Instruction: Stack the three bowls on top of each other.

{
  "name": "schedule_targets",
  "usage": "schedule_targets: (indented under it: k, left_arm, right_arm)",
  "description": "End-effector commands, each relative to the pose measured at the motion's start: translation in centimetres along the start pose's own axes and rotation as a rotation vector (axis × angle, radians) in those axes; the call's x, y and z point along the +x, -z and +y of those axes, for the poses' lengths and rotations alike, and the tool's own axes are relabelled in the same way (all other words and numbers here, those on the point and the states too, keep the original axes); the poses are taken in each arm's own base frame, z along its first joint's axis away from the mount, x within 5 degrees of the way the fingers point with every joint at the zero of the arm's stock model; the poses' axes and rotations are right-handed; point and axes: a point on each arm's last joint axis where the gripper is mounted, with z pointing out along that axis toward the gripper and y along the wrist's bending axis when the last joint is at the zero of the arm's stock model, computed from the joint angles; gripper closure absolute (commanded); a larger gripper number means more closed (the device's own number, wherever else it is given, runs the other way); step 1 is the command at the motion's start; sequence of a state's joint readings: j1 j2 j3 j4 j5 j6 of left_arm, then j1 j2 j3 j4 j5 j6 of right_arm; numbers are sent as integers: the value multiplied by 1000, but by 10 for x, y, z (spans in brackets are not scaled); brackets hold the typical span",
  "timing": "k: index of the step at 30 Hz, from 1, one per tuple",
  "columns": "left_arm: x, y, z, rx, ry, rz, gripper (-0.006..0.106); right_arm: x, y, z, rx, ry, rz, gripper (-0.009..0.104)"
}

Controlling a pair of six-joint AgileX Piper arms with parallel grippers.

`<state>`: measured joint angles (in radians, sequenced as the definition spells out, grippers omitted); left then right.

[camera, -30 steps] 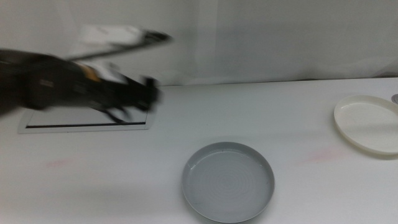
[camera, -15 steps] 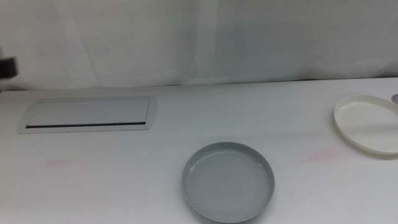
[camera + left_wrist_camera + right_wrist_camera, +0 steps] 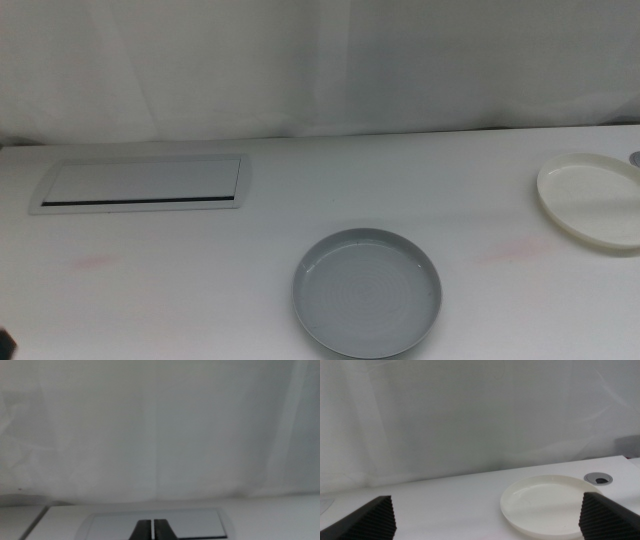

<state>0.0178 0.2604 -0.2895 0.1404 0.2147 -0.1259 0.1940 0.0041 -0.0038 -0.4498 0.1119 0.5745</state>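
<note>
My left gripper (image 3: 152, 530) is clenched, its jaws pressed together with nothing between them, aimed over the white panel (image 3: 159, 524) toward the curtain. My right gripper (image 3: 487, 515) is spread wide and released, facing the cream-white bowl (image 3: 551, 504) at the table's right edge. The grey bowl (image 3: 367, 291) sits near the front, right of centre, well apart from it.

- I see a white table (image 3: 200, 290) under soft, even light.
- White curtain (image 3: 320, 60) hangs behind it.
- Flat white panel (image 3: 140, 183) lies near the curtain.
- Grey grommet (image 3: 598, 477) set in the tabletop.
</note>
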Motion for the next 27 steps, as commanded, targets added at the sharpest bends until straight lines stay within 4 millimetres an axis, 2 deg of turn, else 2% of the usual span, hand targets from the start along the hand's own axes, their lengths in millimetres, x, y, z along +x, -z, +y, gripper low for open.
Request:
schedule_targets:
  k: [1,6,9,15,20,27]
  left_arm:
    - [18,3,-1,12,58,-45,103]
    - [74,-1,-3,18,126,77,103]
    - [95,-3,-3,16,125,123,103]
    - [88,-3,-3,22,112,60,103]
    - [88,-3,-3,23,112,52,103]
    - [88,-3,-3,23,104,52,103]
  right_arm:
    - [10,1,-1,-2,12,-12,-8]
    - [9,1,-1,-4,12,-16,-8]
    - [7,1,1,-23,5,-44,-8]
    - [-7,3,4,-45,7,-106,-8]
    - [-42,11,3,5,-31,-111,-8]
    - [-111,23,-4,209,-18,96,-8]
